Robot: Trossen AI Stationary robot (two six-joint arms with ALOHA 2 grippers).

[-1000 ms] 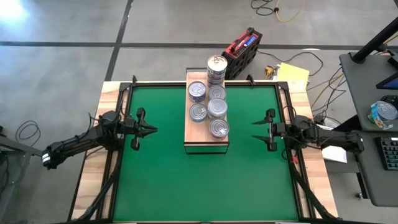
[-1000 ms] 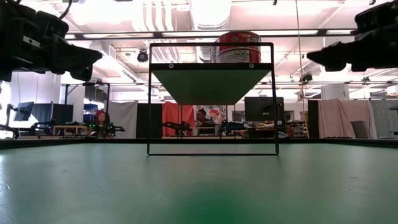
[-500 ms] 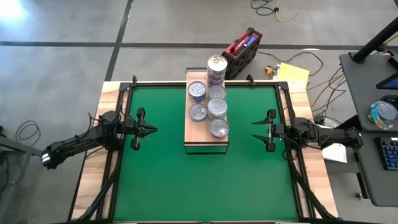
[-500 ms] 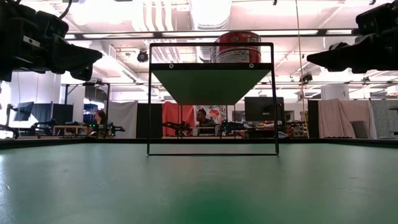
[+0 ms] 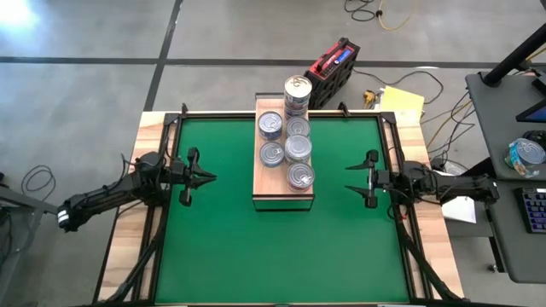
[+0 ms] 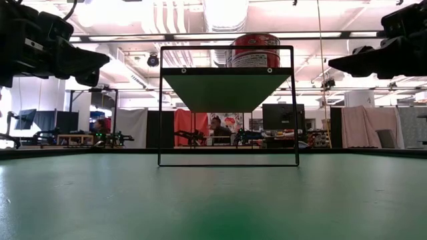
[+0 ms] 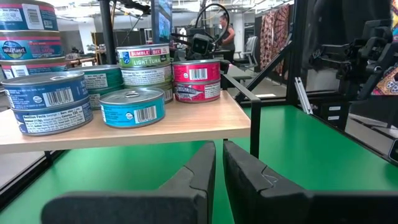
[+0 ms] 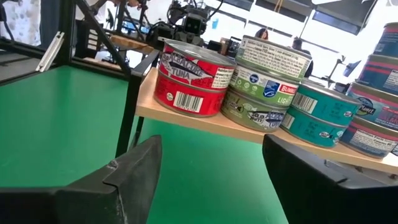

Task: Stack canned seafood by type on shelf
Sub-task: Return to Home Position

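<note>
Seen from counter height, the shelf [image 6: 227, 70] hides all but one red tin [image 6: 255, 50], and the stack at its far end is cut off in both wrist views. The canned seafood [image 5: 287, 149] stands stacked on the shelf, mid-counter [image 5: 128, 256]. The left tool [image 5: 205, 177] hangs at the left edge, fingers pressed together; the right tool [image 5: 351, 178] is opposite with fingers spread, both well apart from the tins

Low view: shelf [image 6: 227, 90] seen from beneath; its load hidden but for one red can [image 6: 255, 51].
Left wrist view: blue stack [image 7: 28, 34] cut by picture edge.
Right wrist view: end tins [image 8: 380, 74] cropped.
High view: tins [image 5: 297, 148], labels too small to read.
</note>
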